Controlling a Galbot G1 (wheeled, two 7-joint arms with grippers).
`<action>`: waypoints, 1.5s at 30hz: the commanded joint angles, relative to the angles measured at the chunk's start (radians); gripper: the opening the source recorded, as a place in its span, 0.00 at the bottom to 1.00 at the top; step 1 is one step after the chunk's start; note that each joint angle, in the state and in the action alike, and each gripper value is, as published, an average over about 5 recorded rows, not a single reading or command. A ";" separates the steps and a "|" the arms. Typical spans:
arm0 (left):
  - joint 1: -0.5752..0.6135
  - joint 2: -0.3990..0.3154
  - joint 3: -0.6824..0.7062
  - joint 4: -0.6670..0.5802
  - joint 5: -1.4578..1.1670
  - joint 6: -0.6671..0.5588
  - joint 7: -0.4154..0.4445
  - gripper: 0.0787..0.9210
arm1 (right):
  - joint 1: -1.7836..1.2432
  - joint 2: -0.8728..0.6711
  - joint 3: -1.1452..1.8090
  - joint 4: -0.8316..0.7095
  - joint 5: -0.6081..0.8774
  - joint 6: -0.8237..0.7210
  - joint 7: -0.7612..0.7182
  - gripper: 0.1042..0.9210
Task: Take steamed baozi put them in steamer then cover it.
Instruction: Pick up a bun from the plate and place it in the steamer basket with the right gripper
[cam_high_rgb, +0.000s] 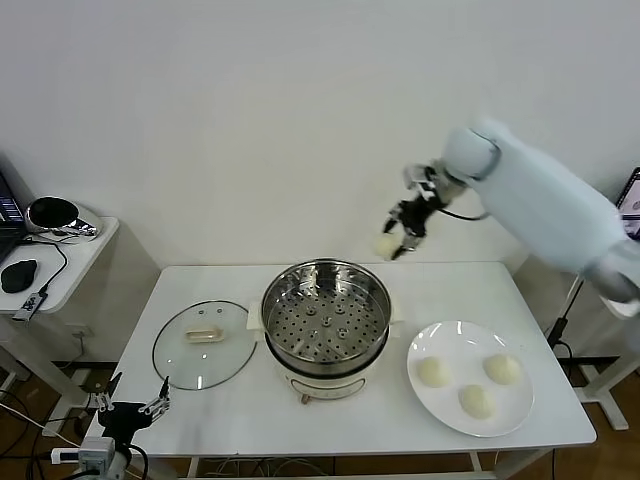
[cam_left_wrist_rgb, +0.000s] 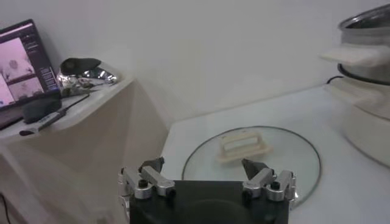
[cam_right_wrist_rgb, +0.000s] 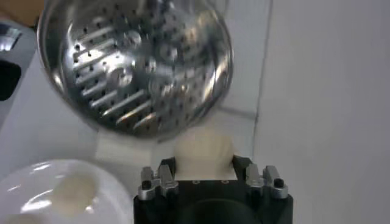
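My right gripper (cam_high_rgb: 392, 243) hangs high above the table's back edge, just behind the steamer (cam_high_rgb: 326, 318), and is shut on one cream-white baozi (cam_right_wrist_rgb: 204, 152). Its perforated steel tray (cam_right_wrist_rgb: 131, 67) holds nothing. Three more baozi (cam_high_rgb: 434, 371) lie on the white plate (cam_high_rgb: 470, 340) at the right. Flat on the table to the steamer's left rests the clear glass cover (cam_high_rgb: 204, 344), cream handle (cam_left_wrist_rgb: 244, 146) up. My left gripper (cam_left_wrist_rgb: 206, 173) is open and parked low off the table's front left corner, short of the cover.
A side table (cam_high_rgb: 70, 262) on the left carries a laptop (cam_left_wrist_rgb: 21, 67), a mouse (cam_high_rgb: 18, 275) and a shiny object. The white wall rises right behind the table. Bare tabletop lies in front of the steamer.
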 joint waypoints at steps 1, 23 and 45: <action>0.003 0.001 0.000 0.002 0.004 -0.004 -0.003 0.88 | 0.046 0.163 -0.048 -0.116 0.000 0.331 -0.033 0.59; 0.014 0.002 -0.002 0.025 0.000 -0.001 0.000 0.88 | -0.127 0.270 0.064 -0.109 -0.601 0.692 0.110 0.59; 0.014 0.004 0.004 0.043 -0.001 -0.002 -0.002 0.88 | -0.235 0.305 0.135 -0.146 -0.725 0.691 0.207 0.59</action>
